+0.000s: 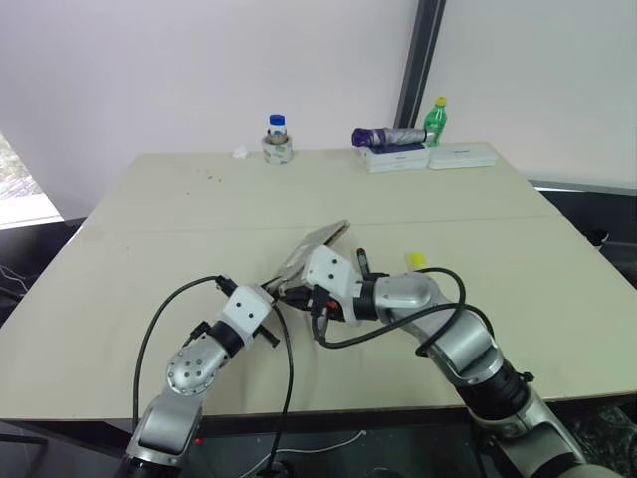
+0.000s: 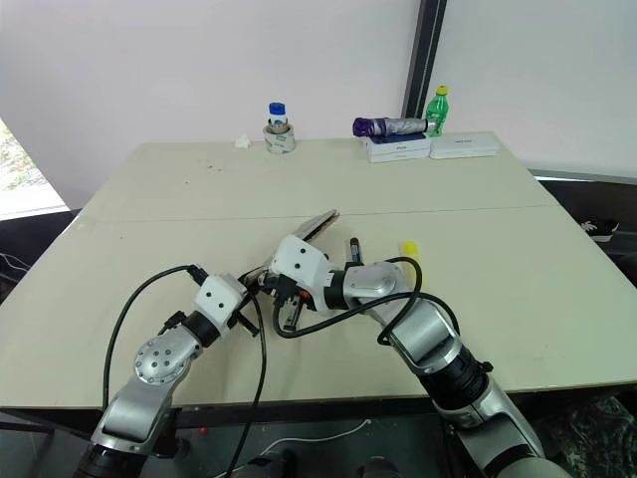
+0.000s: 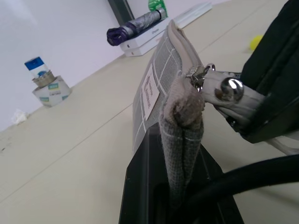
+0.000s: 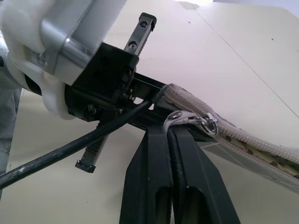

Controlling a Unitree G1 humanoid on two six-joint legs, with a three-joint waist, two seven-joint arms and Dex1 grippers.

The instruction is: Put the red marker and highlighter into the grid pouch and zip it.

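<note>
The grid pouch [image 1: 324, 239] is lifted off the table on edge, zipper side up, slanting away from me. My left gripper [image 1: 273, 295] is shut on its near end, and grey grid fabric [image 3: 182, 154] sits pinched between its black fingers. The metal zipper slider [image 4: 205, 122] is at that same near end. My right gripper [image 4: 171, 131] comes in from the right, its fingers closed on the pull cord [image 3: 224, 91]. The yellow highlighter [image 1: 416, 259] lies on the table right of the pouch. Beside it a slim black pen [image 1: 360, 257] looks like the red marker.
Along the table's far edge stand a tape roll with a blue-capped jar [image 1: 278, 142], a folded purple umbrella [image 1: 386, 136] on white boxes [image 1: 462, 156] and a green bottle [image 1: 436, 119]. A black cable [image 1: 289, 368] loops beside my left arm and another over my right.
</note>
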